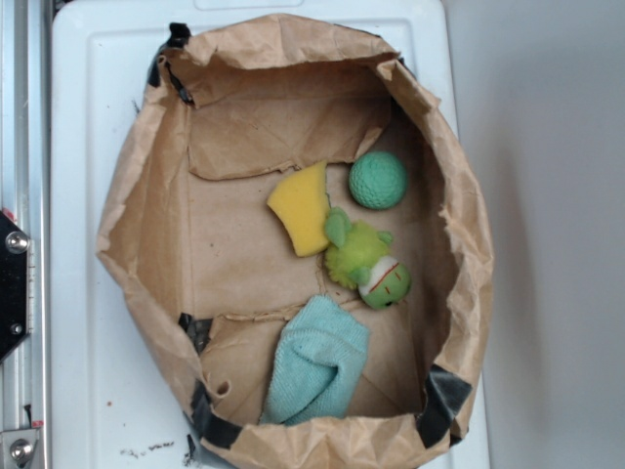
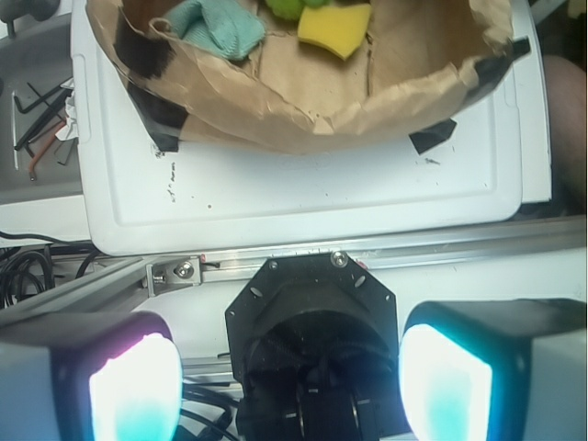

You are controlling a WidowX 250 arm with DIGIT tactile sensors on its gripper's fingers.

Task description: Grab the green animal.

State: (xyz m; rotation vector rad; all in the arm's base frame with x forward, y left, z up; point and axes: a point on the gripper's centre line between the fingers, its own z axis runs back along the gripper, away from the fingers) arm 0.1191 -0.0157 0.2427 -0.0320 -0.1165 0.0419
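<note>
Paper-lined bin [image 1: 146,225], fuzzy green animal [image 1: 366,262]

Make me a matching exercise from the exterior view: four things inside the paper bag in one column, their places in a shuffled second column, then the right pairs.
Things
1. green animal
2. yellow sponge
3. teal knitted ball
4. teal cloth

Places
A. near the bottom edge of the bag
B. upper right, near the bag wall
C. middle of the bag, right of centre
D. upper left of the plush, touching it

Pairs: 1-C, 2-D, 3-B, 4-A
</note>
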